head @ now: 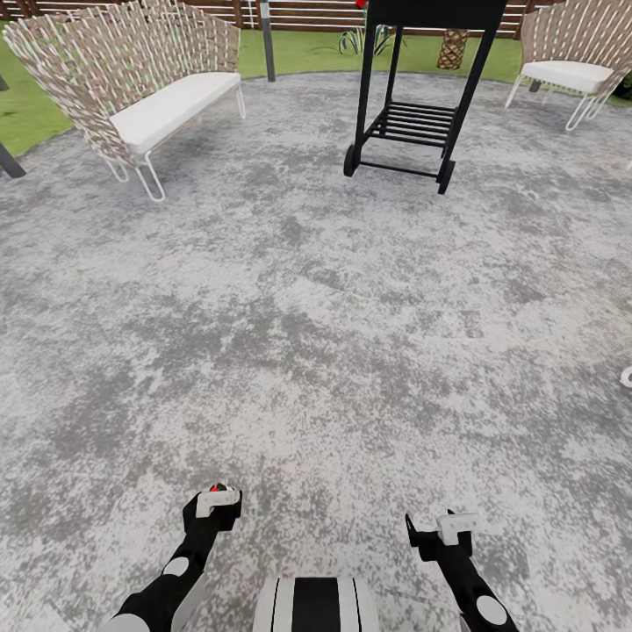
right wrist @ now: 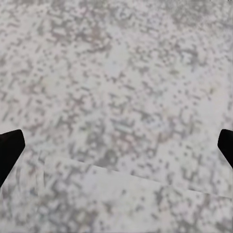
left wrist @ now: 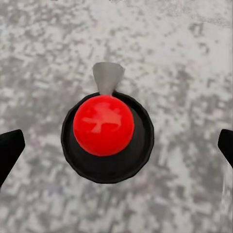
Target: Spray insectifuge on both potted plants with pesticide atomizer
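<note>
You stand on a wide mottled grey patio with the garden's lawn and slat fence far ahead, past a black grill cart and a woven bench. The atomizer can be made out, but not the potted plants — the left arm is nearer to it. Left end effector and right end effector hang low, fingers spread and holding nothing; the left wrist view looks down on the atomizer's red and black top.

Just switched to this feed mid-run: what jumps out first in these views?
A wide mottled grey patio takes up most of the head view, with a black wheeled cart standing ahead and woven chairs with white cushions at far left and far right. In the left wrist view, the atomizer's glossy red top on a black disc sits between the open fingers.
</note>
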